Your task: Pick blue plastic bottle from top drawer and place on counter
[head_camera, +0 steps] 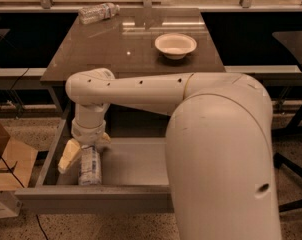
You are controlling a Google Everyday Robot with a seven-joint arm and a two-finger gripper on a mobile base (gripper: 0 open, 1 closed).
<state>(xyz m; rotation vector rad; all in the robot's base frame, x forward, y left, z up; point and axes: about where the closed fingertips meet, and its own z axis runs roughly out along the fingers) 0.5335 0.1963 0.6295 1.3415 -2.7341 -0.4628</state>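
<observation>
Straddling bottle [90, 168], hand [86, 148] near drawer [52, 156] edge.

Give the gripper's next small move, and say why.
Probably lower slightly and close. The gripper is down in the top drawer, its fingers open on either side of the blue plastic bottle, which lies flat on the drawer floor, not yet gripped.
</observation>
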